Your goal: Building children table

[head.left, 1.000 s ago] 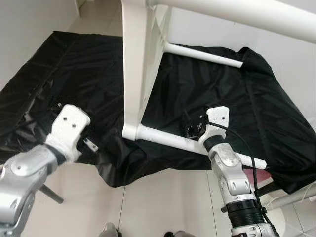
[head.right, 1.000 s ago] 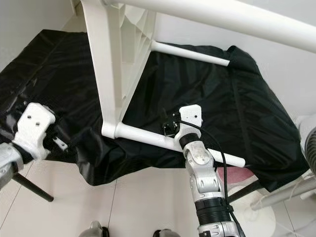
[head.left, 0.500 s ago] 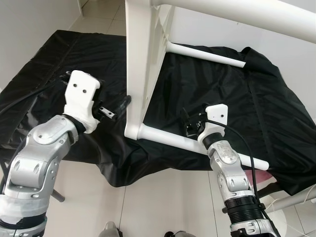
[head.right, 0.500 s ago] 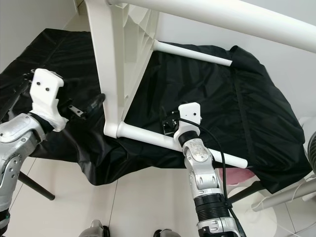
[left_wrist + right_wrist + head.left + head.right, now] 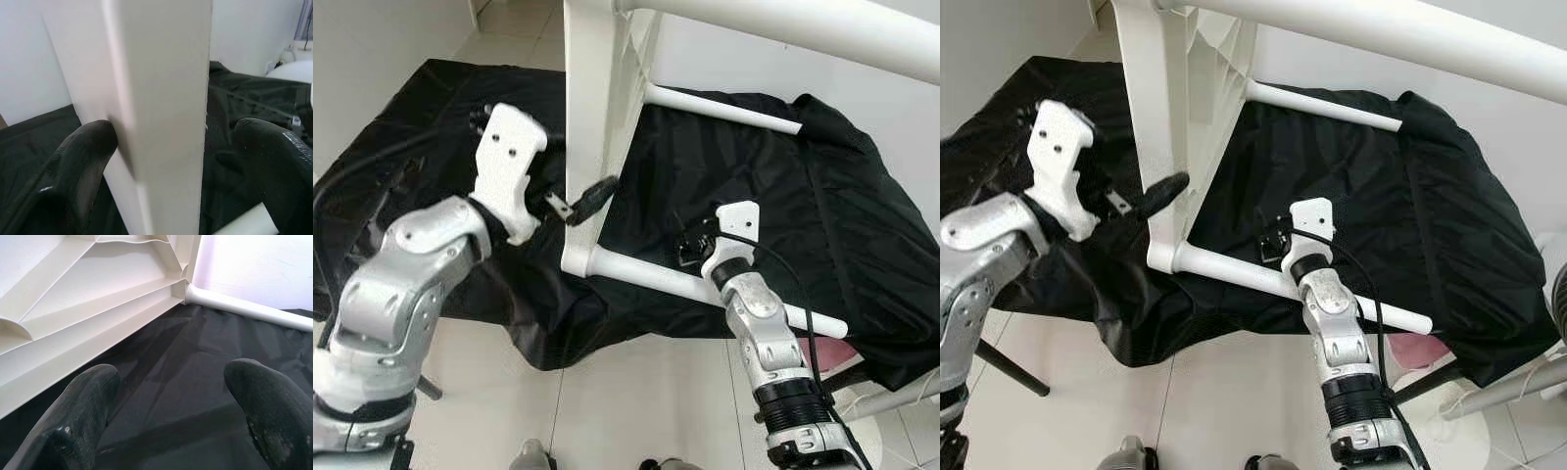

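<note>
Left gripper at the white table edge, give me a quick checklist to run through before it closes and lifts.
1. Left gripper jaws open: ok, one on each side of the white tabletop edge.
2. Edge between the jaws: ok, though it sits nearer one jaw than the other.
3. Jaws closed on the edge: not ok; a gap shows on one side.
4. Right gripper ready to help: not ok, it is open over the black cloth with nothing between the jaws.
5. Table leg resting on the cloth: ok.
6. Table stable once gripped: cannot tell.
</note>
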